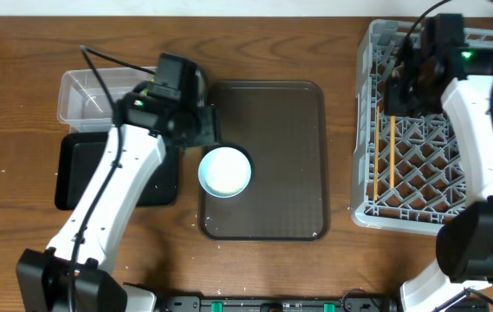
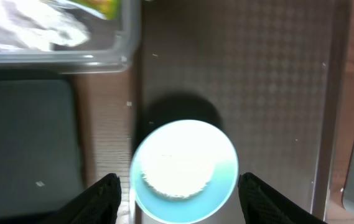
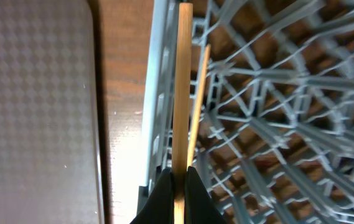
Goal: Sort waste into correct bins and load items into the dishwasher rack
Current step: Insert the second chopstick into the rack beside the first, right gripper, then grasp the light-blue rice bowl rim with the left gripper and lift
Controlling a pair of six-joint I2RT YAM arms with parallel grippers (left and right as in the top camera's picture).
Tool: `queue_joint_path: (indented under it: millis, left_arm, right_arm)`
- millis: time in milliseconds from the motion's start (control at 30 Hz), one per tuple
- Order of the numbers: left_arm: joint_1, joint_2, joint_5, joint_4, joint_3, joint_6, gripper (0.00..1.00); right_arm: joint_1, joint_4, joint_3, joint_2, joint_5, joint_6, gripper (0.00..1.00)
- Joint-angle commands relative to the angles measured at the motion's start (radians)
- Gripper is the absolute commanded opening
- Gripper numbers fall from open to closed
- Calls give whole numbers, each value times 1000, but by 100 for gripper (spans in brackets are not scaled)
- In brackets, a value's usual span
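The round blue bowl (image 1: pixel 224 171) with a heap of white rice in it sits on the dark brown serving tray (image 1: pixel 289 113). My left gripper (image 2: pixel 183 202) is open, its fingers on either side of the bowl (image 2: pixel 184 169). The clear tub (image 1: pixel 86 91) holds crumpled tissue (image 2: pixel 33 28) and the yellow-green wrapper (image 2: pixel 105 6). The black tray (image 1: pixel 77 169) lies in front of the tub. My right gripper (image 3: pixel 178 180) is shut on one wooden chopstick (image 3: pixel 181 93) at the left side of the grey rack (image 1: pixel 437 199). The other chopstick (image 3: pixel 198 106) lies in the rack beside it. Cups are out of view.
The brown serving tray (image 2: pixel 257 74) lies between the bins and the rack, with a strip of bare wooden table (image 3: pixel 124 93) between tray and rack. A few stray rice grains dot the tray. The right arm reaches over the rack's back left corner.
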Motion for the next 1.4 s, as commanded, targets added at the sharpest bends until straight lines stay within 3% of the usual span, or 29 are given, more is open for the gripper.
queue_joint_path:
  millis: [0, 167, 267, 467, 1233, 1333, 1367]
  left_arm:
    - [-39, 17, -6, 10, -29, -42, 64]
    - [-90, 47, -6, 10, -33, -45, 64]
    - [-117, 76, -6, 10, -33, -45, 64]
    - [-164, 131, -6, 9, -33, -45, 64]
    - [-312, 315, -6, 63, -33, -101, 62]
    - [-334, 353, -6, 68, -33, -101, 56]
    - [-337, 364, -6, 70, -33, -101, 49]
  right_arm:
    - [13, 22, -44, 18, -23, -26, 1]
    - [15, 68, -93, 19, -31, -25, 1]
    - [14, 86, -103, 19, -29, -18, 17]
    - [8, 130, -103, 19, -18, -8, 26]
    - [-63, 101, -84, -10, -23, -6, 28]
    - [-63, 100, -84, -10, -24, -6, 27]
    - [-63, 100, -84, -10, -23, -6, 27]
